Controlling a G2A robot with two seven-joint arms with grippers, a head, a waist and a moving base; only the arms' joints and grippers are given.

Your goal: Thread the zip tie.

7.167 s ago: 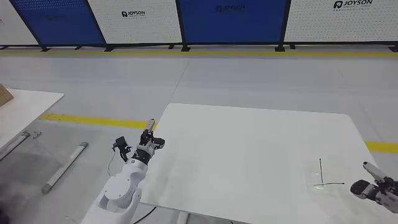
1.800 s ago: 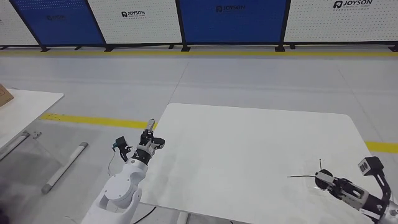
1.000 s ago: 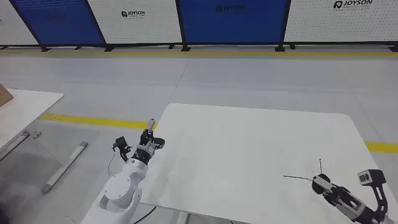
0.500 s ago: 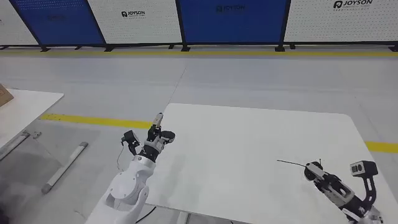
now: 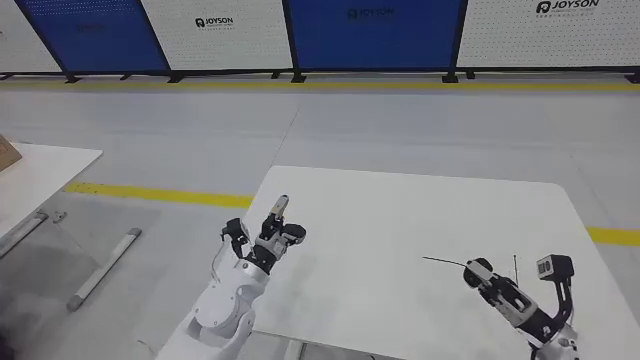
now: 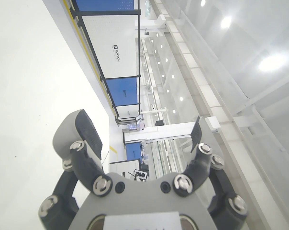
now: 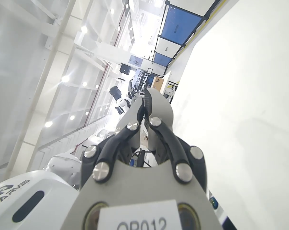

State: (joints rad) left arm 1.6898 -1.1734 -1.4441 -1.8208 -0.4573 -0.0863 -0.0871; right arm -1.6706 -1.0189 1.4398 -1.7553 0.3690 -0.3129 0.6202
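The right arm lay low over the near right part of the white table (image 5: pixel 400 210), its forearm stretched from the near edge toward the middle and its wrist turned inward. The right gripper (image 5: pixel 470 264) had its jaws closed on the zip tie (image 5: pixel 443 260), gripping it by one end. The thin dark strap stuck out from the fingertips toward the left arm, roughly level and clear of the tabletop. In the right wrist view the right gripper (image 7: pixel 145 98) showed its two fingers pressed together at the tips. The strap itself was too thin to pick out there with any certainty.

Just beyond that wrist, a second thin dark zip tie lay flat on the table.

The left arm rose at the near left edge of the table, elbow bent and forearm angled up and away from the body. The left gripper (image 5: pixel 285 218) was over the table's left margin, well apart from the strap. In the left wrist view the left gripper (image 6: pixel 144 132) had its jaws spread wide with nothing between the ribbed pads (image 6: pixel 89 130).
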